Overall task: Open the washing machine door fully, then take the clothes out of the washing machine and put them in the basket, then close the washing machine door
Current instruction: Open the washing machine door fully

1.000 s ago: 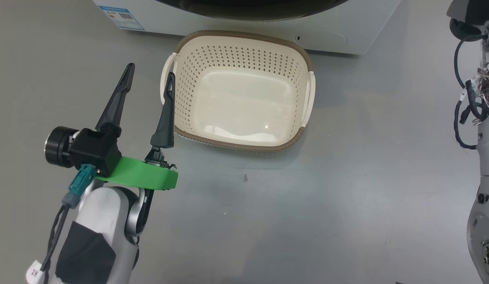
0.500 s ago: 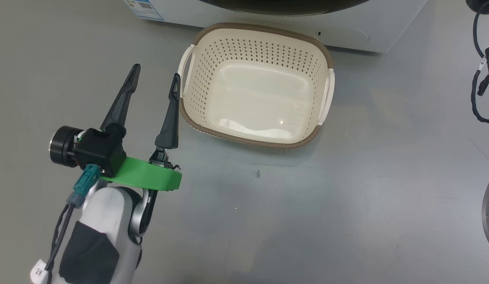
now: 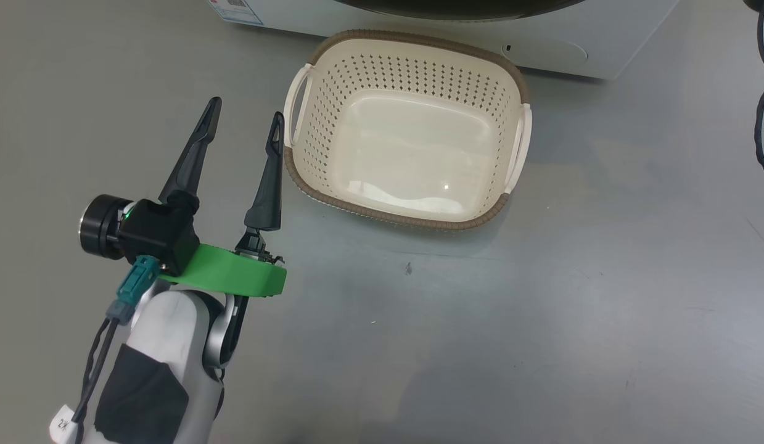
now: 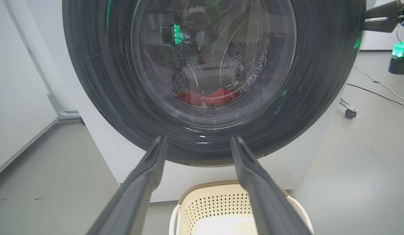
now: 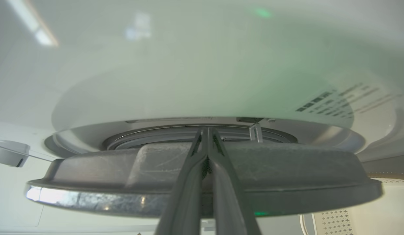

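Hovering left gripper point(image 3: 246, 110): fingers spread wide, holding nothing, above the floor point(image 3: 542, 308) just left of the basket point(image 3: 382, 213). Its long axis points at the machine point(image 3: 603, 37), and in the left wrist view the tips sit toward the lower rim of the door point(image 4: 100, 98).
Right gripper point(image 5: 205, 130): fingers pressed together, tips at the door's edge.
Door: faces the robot. Seen edge-on in the right wrist view, with a gap between it and the machine's front.
Clothes point(image 4: 205, 97): red, low in the drum point(image 4: 250, 42), seen through the door, lying side to side.
Basket: on the floor just before the machine, mouth up, handles left and right.
Change: the head camera has swung. Basket and machine sit further right and higher in the head view than a second ago, placed the same relative to each other. The left gripper's pose is unchanged.
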Controlling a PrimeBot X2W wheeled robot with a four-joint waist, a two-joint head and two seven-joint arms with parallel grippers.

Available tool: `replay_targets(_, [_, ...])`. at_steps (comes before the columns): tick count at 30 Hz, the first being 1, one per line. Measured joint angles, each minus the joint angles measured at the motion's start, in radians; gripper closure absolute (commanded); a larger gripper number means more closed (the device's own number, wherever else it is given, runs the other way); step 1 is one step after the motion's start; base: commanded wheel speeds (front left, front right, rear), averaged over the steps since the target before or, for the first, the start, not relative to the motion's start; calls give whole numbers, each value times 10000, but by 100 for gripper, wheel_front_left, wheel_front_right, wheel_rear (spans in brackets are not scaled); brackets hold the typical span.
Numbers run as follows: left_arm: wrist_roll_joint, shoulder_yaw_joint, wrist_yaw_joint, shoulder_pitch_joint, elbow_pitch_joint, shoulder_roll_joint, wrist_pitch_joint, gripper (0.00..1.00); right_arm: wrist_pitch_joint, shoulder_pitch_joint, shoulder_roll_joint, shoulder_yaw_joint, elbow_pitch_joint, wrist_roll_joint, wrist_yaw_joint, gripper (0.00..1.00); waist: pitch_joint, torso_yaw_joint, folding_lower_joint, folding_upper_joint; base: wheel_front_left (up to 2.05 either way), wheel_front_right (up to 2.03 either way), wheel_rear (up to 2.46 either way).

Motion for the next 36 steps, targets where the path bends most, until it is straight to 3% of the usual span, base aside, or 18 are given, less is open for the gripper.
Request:
replay_targets(19, [0,69,0,-8,102,-48,0,0,1768,-67,-349,247,686,579,320,100,-245,-28,0,0,0,0,0])
replay_targets(36, [86,169,0,265,408,-54,0,0,3193,1158,123,575,779,1220,802,100,-993,-398,0,0,0,0,0])
